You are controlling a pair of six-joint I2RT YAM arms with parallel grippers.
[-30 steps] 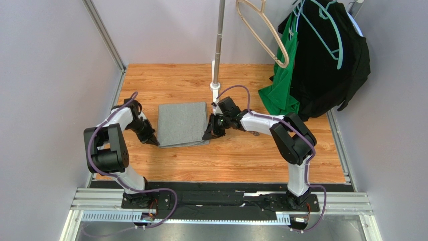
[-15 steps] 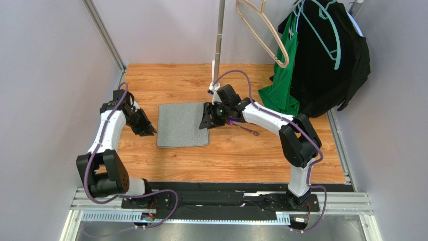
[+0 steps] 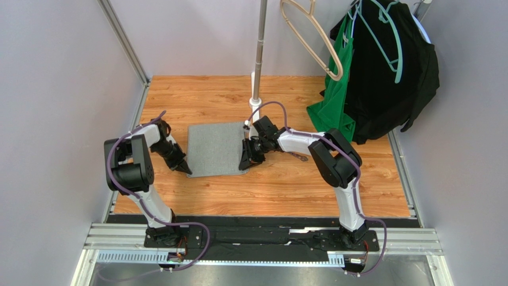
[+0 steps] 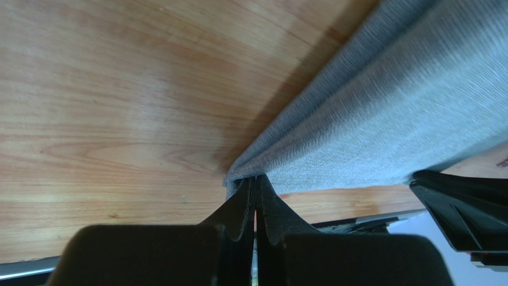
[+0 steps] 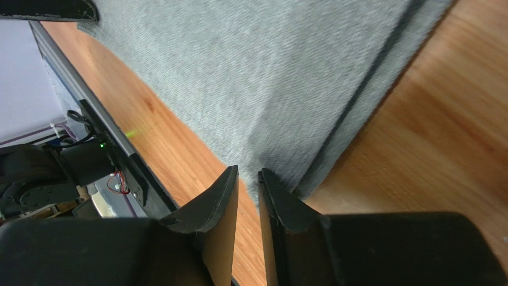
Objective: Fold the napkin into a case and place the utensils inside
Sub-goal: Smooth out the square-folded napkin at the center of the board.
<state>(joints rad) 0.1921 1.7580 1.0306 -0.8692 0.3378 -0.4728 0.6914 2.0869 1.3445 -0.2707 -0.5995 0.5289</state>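
Left pincer clamped on the napkin, folding only part done.
Layered and squarish, not yet a narrow strip, the napkin lay near the middle of the bench, toward its left edge. Its near left corner was pinched tight in the left pincer; the right pincer stood at the near right corner, jaws slightly parted, nothing plainly between them. At least one more fold seemed left, and the utensils, barely visible beside the right forearm, were not inside.

Wooden table — folded grey napkin
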